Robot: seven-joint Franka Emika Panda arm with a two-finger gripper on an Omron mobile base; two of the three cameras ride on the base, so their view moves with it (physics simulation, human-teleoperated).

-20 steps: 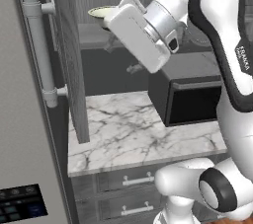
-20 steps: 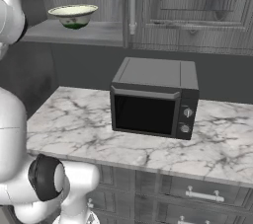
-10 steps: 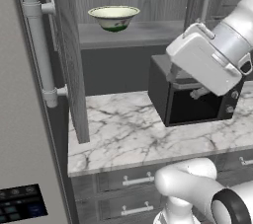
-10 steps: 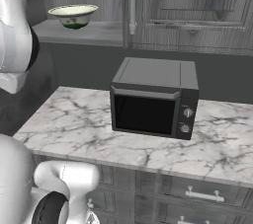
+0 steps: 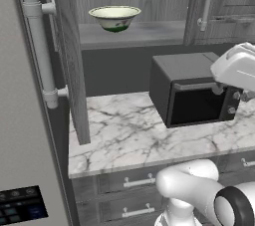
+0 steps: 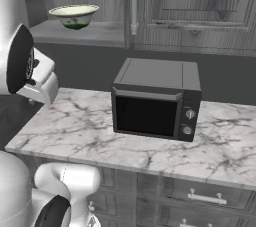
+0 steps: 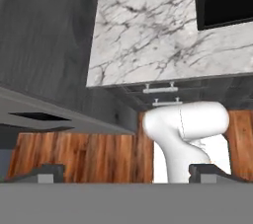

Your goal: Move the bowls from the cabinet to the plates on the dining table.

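I have the claw (image 7: 126,173) spread wide with nothing between its tips, looking down past the counter's front edge at the wood floor (image 7: 79,156). The one bowl (image 5: 115,17) I can see sits upright on the open shelf of the cabinet (image 5: 132,33), well above the claw and away from it, toward the open door (image 5: 67,56) with its long bar handle (image 5: 41,46). From the right base camera the bowl (image 6: 74,15) sits back from the shelf's front lip, with free shelf around it. Between claw and shelf lies the marble counter (image 5: 129,130), bare on the stretch under the bowl; the black microwave (image 5: 191,93) takes up the other end, close beside the hand. The closed cabinet door (image 6: 192,8) hangs above the microwave (image 6: 156,98).
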